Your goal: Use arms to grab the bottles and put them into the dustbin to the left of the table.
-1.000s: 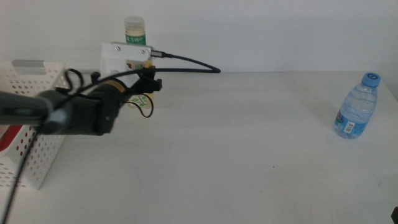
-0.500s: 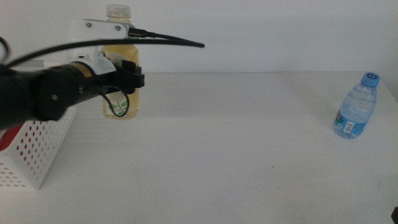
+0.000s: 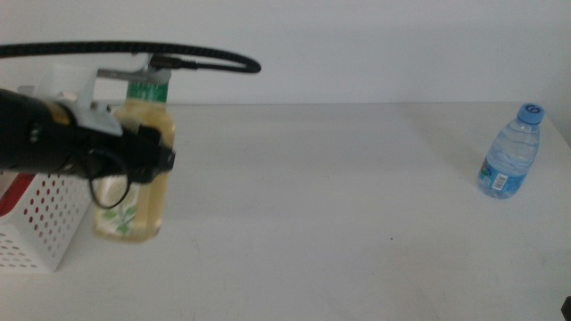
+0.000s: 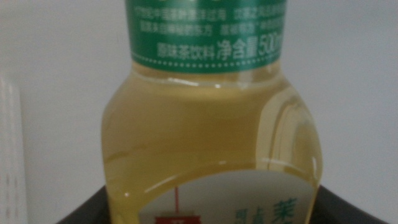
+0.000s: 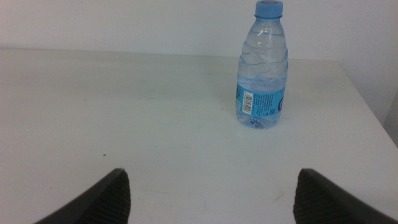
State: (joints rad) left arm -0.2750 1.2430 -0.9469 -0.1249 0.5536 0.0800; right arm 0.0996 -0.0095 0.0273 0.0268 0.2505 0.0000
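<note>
Left gripper (image 3: 147, 160) clamps the yellow bottle (image 3: 136, 169); clear the dustbin (image 3: 55, 212) rim before releasing. Right gripper (image 5: 208, 205) waits agape.

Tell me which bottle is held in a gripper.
The yellow drink bottle with the green label, clamped by the left gripper beside the dustbin. The blue-capped water bottle stands untouched at the far right.

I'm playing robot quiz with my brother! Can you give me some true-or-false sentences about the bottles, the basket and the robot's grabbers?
1. The left gripper holds the yellow drink bottle with the green label. True.
2. The small clear water bottle with the blue cap lies on its side. False: it stands upright.
3. The right gripper is open, with nothing in it. True.
4. The yellow bottle is inside the white perforated plastic basket. False: it is beside the basket.
</note>
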